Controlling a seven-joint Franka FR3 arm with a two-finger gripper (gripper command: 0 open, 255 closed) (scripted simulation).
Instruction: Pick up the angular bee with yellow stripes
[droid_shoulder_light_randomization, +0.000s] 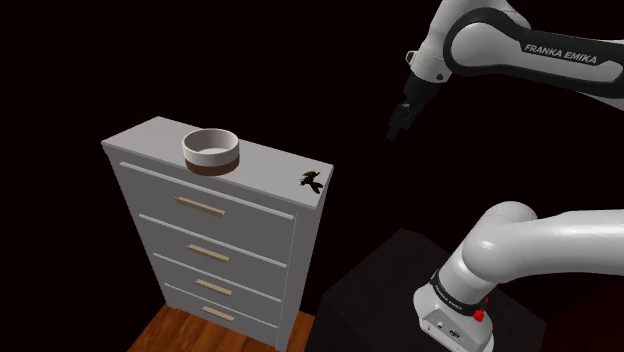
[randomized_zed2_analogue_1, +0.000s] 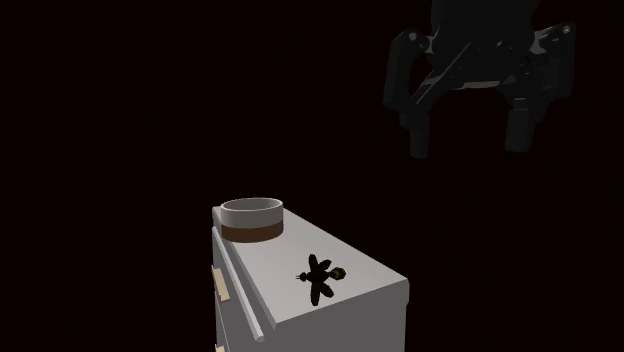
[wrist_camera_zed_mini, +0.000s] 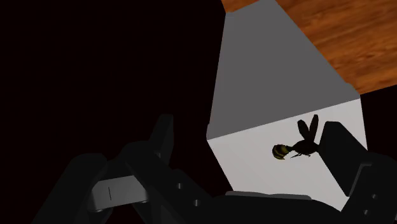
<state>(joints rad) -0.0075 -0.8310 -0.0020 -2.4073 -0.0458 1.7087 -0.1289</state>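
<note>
A small dark bee (droid_shoulder_light_randomization: 312, 181) with a yellowish striped end lies on the corner of the white dresser top (droid_shoulder_light_randomization: 265, 165) nearest the arm; it also shows as the bee (randomized_zed2_analogue_1: 322, 277) and the bee (wrist_camera_zed_mini: 298, 146). My black gripper (droid_shoulder_light_randomization: 398, 128) hangs in the air well above the bee and off to the shoulder view's right. In the second exterior view the gripper (randomized_zed2_analogue_1: 468, 140) is high above the dresser with its fingers (randomized_zed2_analogue_1: 419, 130) wide apart and nothing between them. In the wrist view the bee lies just inside one finger (wrist_camera_zed_mini: 347, 159).
A round white bowl with a brown base (droid_shoulder_light_randomization: 211, 151) stands on the dresser top (randomized_zed2_analogue_1: 300, 300), further from the arm than the bee. The dresser has several drawers (droid_shoulder_light_randomization: 205, 210) and stands on a wooden floor (droid_shoulder_light_randomization: 185, 335). Black area surrounds it; the dark stand (droid_shoulder_light_randomization: 380, 295) sits beside it.
</note>
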